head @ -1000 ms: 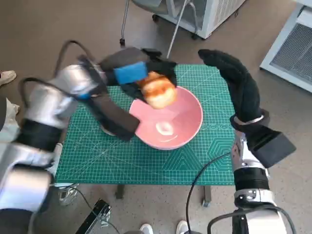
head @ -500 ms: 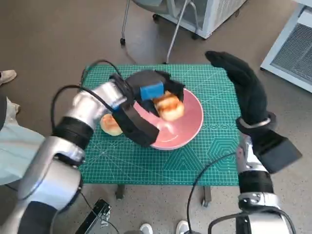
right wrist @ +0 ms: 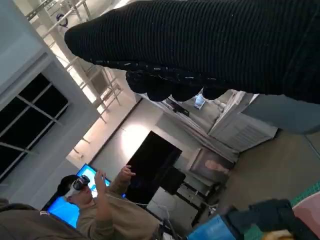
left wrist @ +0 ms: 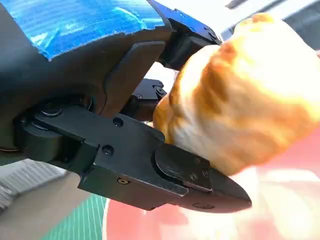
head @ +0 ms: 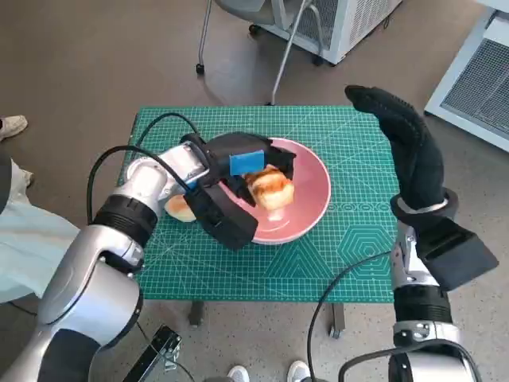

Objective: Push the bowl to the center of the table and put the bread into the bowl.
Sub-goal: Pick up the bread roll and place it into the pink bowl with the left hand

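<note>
The pink bowl (head: 306,199) stands near the middle of the green mat. My left hand (head: 242,163) reaches over its left rim and grips a toasted bread roll (head: 269,187) low inside the bowl. Up close, the left wrist view shows the bread (left wrist: 240,85) pinched between black fingers (left wrist: 165,170) above the pink bowl (left wrist: 285,210) floor. Whether the bread touches the bowl I cannot tell. My right hand (head: 406,151), in its black glove (right wrist: 210,45), is raised beside the table's right edge, fingers straight, holding nothing.
A second bread roll (head: 179,208) lies on the green mat (head: 350,239) left of the bowl, partly under my left forearm. Chair legs (head: 278,56) and white cabinets stand beyond the table. A person (right wrist: 95,210) with a headset appears in the right wrist view.
My left hand has carried the bread from above the bowl's rim down into the bowl. The head camera has not shifted. The right hand stays raised.
</note>
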Controlling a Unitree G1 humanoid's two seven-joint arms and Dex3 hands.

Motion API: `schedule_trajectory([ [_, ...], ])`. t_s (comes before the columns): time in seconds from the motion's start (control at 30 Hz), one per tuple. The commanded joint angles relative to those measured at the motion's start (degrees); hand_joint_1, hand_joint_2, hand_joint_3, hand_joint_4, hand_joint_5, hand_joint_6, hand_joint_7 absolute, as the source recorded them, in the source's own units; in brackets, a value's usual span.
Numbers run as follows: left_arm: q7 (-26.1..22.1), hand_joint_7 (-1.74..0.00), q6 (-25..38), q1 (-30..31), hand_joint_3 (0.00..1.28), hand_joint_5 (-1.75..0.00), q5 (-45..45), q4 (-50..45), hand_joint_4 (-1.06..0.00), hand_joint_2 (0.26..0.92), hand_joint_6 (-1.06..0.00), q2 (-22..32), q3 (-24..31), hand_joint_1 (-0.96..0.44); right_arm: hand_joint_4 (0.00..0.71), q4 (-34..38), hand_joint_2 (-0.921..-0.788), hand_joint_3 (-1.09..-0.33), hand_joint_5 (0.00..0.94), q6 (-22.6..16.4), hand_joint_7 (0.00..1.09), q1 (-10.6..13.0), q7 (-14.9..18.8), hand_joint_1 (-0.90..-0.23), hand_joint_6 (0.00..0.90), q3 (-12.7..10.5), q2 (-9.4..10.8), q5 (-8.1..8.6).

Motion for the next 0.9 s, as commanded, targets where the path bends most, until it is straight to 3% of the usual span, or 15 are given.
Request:
schedule_trajectory([
  [0.03, -1.39, -0.32, -2.37, -1.8, 0.12, -0.06, -1.59, -3.01, -0.33, 0.919, -0.41, 3.7, 0.77, -0.03, 0.307, -0.26, -0.921, -0.765, 0.009, 0.85, 0.68, 1.56, -0.8, -0.61, -0.001, 0.44, 0.05, -0.61],
  [0.3, -0.14, -0.17, -6.52, -0.98, 0.03, 0.0, -2.85, -11.5, -0.2, 0.917, -0.34, 12.08, 3.71, -0.08, 0.308, 0.39, -0.921, -0.764, 0.01, 0.78, 0.69, 1.0, -1.94, -0.609, -0.001, 0.85, 0.05, -1.87],
  [0.37, -0.36, -0.15, -7.22, -0.54, 0.09, 0.0, -3.08, -14.17, -0.18, 0.919, -0.31, 14.55, 4.75, -0.06, 0.308, 0.75, -0.921, -0.764, 0.01, 0.67, 0.69, 0.75, -2.14, -0.609, -0.001, 0.97, 0.04, -2.13],
  [0.47, -1.09, -0.13, -8.08, 0.27, 0.31, 0.0, -3.79, -17.52, -0.15, 0.92, -0.28, 17.66, 6.41, 0.03, 0.309, 1.13, -0.921, -0.765, 0.01, 0.55, 0.68, 0.44, -2.37, -0.606, -0.001, 1.17, 0.04, -2.35],
  [0.53, -1.25, -0.13, -8.89, 1.17, 0.37, 0.0, -4.37, -20.57, -0.14, 0.921, -0.27, 21.22, 8.24, 0.05, 0.309, 1.57, -0.921, -0.766, 0.01, 0.46, 0.68, 0.11, -2.24, -0.603, -0.001, 1.32, 0.08, -2.18],
  [0.9, -6.63, -0.13, -9.88, 8.36, 0.09, -0.02, -10.07, -32.47, -0.23, 0.915, -0.37, 32.84, 17.14, 0.01, 0.31, 3.98, -0.921, -0.766, 0.01, 0.26, 0.67, -1.7, -0.89, -0.602, -0.001, 1.68, 0.03, -0.95],
])
